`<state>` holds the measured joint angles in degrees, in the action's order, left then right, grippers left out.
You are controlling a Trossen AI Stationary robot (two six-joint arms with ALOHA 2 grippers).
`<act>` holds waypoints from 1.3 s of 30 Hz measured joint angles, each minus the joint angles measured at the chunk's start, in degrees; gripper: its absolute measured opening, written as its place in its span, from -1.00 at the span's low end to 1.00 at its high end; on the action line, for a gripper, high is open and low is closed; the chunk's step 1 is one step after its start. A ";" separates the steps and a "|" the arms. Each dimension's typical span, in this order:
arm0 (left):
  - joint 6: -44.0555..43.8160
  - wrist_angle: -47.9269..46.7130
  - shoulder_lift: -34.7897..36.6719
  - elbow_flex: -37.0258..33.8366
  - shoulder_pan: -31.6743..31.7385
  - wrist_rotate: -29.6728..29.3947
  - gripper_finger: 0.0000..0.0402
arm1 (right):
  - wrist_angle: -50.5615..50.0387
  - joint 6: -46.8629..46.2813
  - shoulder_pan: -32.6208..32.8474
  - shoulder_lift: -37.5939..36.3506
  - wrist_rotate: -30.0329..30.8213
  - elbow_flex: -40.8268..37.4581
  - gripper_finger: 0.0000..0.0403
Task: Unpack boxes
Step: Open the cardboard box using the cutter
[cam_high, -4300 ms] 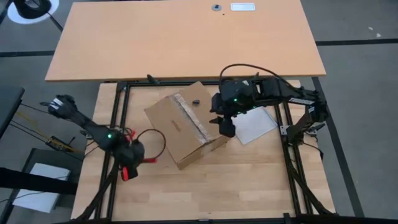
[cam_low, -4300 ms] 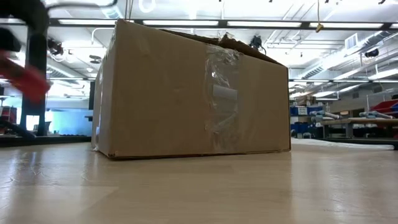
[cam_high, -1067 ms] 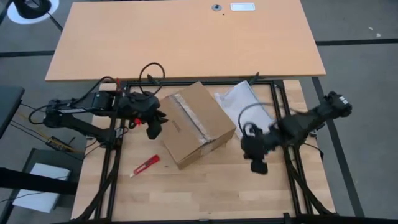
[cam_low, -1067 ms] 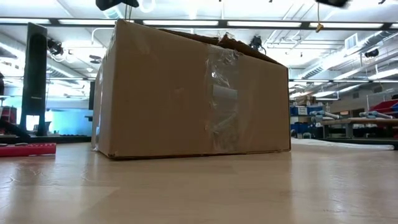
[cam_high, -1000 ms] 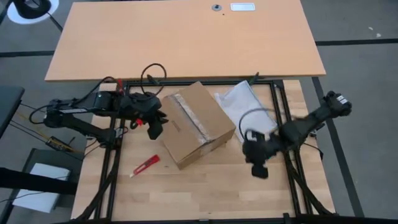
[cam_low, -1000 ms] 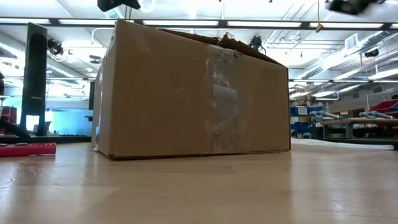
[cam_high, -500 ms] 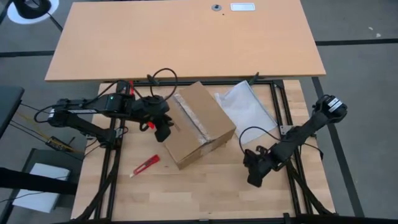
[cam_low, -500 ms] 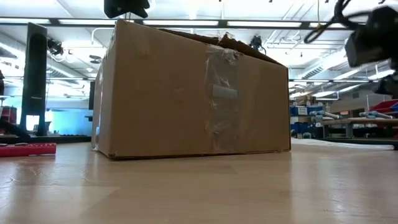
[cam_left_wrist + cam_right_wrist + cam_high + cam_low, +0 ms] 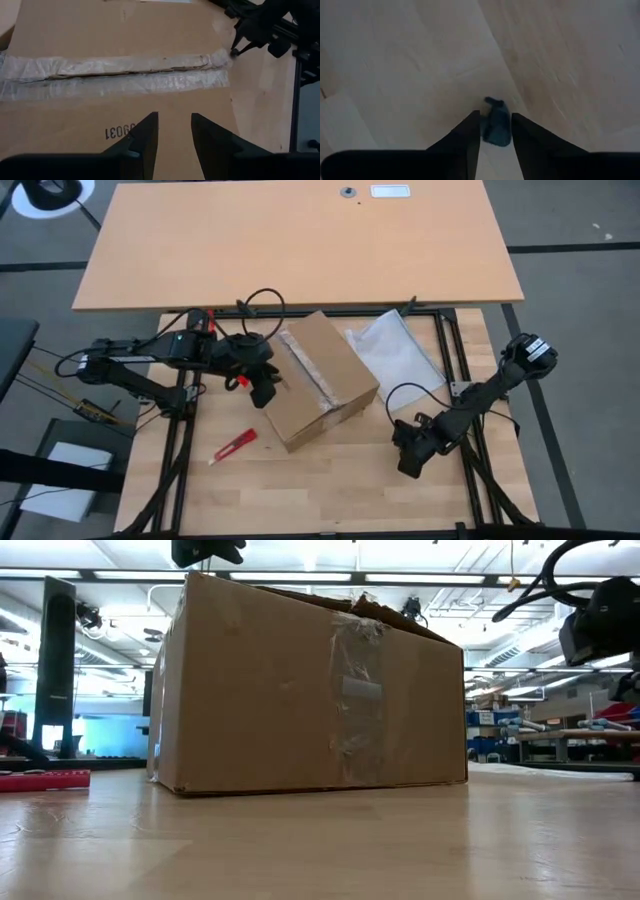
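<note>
Left jaws [image 9: 172, 137] spread over taped carton [image 9: 315, 380]; right jaws [image 9: 495, 137] parted around small dark object [image 9: 496, 127].

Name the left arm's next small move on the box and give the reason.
Probably lower the left tool onto the taped seam and pry. It hangs over the box top with its fingers apart, holding nothing, and the tape along the seam already looks split. The right tool is off to the side over bare table.
</note>
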<state>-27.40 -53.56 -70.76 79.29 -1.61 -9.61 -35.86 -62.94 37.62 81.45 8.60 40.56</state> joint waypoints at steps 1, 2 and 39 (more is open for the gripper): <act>0.00 -0.03 0.00 0.00 0.00 0.06 -0.36 | -0.26 0.00 -0.13 0.00 -0.17 0.06 -0.37; 0.00 -0.03 0.00 0.00 0.00 0.07 -0.36 | -0.85 0.01 -0.25 0.00 -0.24 0.24 -0.34; 9.18 4.46 -1.25 -2.25 0.00 6.17 -0.36 | -0.82 69.53 -8.84 1.90 30.72 32.20 0.16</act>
<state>-18.22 -49.10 -72.01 77.03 -1.61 -3.44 -36.67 6.59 28.78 83.35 39.32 72.75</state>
